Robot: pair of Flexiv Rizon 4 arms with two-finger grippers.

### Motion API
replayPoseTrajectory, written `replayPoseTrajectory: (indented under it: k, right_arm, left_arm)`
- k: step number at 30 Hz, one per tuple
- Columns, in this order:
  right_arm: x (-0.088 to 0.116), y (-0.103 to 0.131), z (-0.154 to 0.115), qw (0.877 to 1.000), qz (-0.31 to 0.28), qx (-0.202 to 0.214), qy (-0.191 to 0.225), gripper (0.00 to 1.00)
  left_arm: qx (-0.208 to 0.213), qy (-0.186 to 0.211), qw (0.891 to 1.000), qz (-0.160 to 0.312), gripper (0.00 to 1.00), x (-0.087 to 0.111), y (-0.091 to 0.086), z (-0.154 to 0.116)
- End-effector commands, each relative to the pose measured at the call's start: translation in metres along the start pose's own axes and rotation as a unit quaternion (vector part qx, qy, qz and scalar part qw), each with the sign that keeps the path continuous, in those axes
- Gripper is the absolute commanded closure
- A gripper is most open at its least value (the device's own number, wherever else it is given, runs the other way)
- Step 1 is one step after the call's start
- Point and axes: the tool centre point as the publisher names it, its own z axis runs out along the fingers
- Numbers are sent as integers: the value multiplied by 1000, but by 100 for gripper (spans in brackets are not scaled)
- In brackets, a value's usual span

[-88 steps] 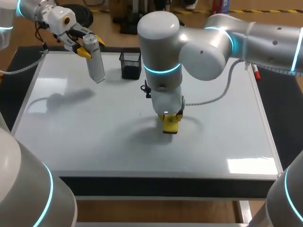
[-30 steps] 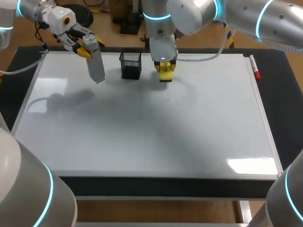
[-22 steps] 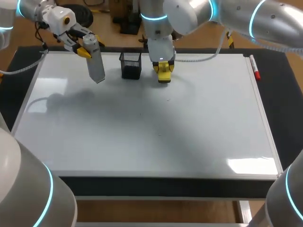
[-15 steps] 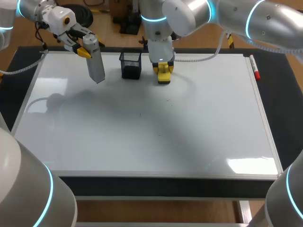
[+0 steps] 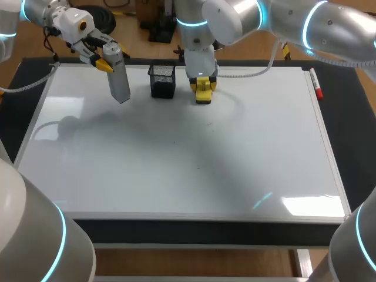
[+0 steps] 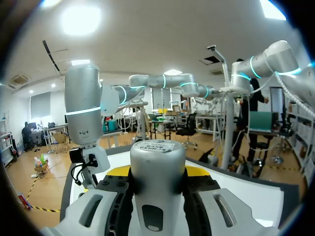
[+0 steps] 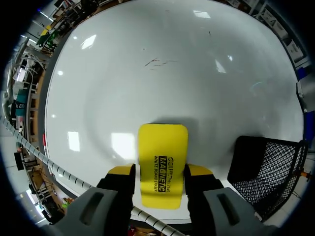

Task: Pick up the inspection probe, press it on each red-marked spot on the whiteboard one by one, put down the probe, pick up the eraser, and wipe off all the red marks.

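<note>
Robotics lab, robot arms [image 5: 329, 26], whiteboard [image 5: 176, 170]

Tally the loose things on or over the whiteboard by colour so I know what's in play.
Grey: 1, the inspection probe
Black: 1, the mesh basket
Yellow: 1, the eraser
Red: 1, the marker
Total: 4

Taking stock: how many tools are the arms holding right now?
1: probe in the left pincer, over the whiteboard's far left; eraser released by the right pincer, beside the basket.
</note>
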Motion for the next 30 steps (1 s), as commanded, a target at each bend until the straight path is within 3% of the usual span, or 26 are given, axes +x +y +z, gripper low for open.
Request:
replayPoseTrajectory:
  k: [1, 6, 15, 24, 30]
  right_arm:
    - [11, 3, -8, 1000, 4, 4, 0, 0]
    - [28, 5, -15, 999, 33, -2, -18, 0]
    - [67, 10, -37, 988, 117, -30, -100, 0]
    - [100, 16, -61, 956, 192, -61, -212, 0]
    - [121, 20, -72, 924, 244, -84, -281, 0]
  left_arm:
    - [7, 54, 998, -1, 100, -6, 4, -7]
    - [7, 54, 998, -1, 100, -6, 4, -7]
    - [7, 54, 998, -1, 100, -6, 4, -7]
    - [7, 54, 998, -1, 100, -6, 4, -7]
    - [7, 54, 998, -1, 100, -6, 4, -7]
